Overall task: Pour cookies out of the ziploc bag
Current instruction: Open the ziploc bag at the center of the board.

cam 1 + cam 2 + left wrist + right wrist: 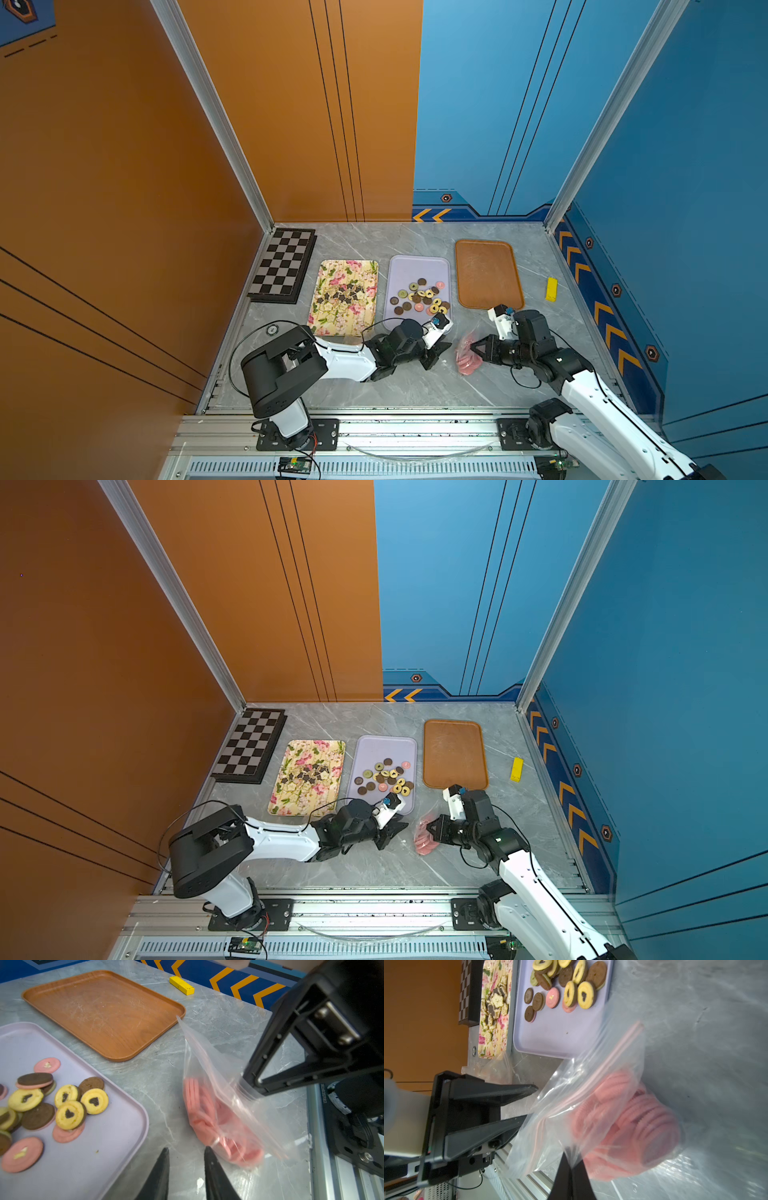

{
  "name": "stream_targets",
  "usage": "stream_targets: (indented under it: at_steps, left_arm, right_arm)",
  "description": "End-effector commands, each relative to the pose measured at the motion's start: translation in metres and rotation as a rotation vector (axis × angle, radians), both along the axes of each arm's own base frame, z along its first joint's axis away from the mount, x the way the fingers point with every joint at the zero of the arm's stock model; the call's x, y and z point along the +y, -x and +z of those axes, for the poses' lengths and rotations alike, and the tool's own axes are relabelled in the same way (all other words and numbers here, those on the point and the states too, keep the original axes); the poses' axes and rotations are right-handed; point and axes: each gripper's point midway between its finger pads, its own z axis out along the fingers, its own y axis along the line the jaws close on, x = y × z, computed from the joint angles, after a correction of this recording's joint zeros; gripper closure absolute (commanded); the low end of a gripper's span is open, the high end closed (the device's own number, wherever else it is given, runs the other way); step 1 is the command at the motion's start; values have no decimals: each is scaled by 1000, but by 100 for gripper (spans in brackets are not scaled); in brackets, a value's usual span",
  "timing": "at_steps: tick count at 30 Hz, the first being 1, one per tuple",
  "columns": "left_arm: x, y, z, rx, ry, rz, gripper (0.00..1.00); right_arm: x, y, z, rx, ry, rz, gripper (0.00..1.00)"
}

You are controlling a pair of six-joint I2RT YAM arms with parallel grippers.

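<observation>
Right wrist: pink cookies (633, 1126) blurry inside bag (602, 1057).

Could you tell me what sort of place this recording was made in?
Probably a robot test cell, not a kitchen: an orange panel and a blue panel set in aluminium posts wall in a marble-look tabletop, with a left arm and right arm bolted to a slotted rail.

readable text: none | black arm part (322, 1094): small pale print, too blurred to read
</observation>
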Motion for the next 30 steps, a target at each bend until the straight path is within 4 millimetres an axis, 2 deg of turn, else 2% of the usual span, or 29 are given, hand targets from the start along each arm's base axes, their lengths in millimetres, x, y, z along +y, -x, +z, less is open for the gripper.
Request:
stream_targets:
  at_steps: [1,4,11,17,25,30]
  left_arm:
    - [1,-16,8,-27,3,34,66]
    - [0,-17,2,-17,-15,14,64]
    - [-15,22,12,63,58,-218,54]
    - [-19,36,15,94,80,-276,50]
    - [-27,44,13,100,75,-298,49]
    - [-22,34,9,55,46,-236,53]
  right_arm:
    - [14,3,16,-75,-51,91,100]
    - [20,5,21,-94,-65,120,100]
    - [22,4,11,-82,-28,142,100]
    - [29,-2,19,-106,-23,182,100]
    - [35,-5,24,-118,-16,226,100]
    - [42,3,29,-125,-29,266,100]
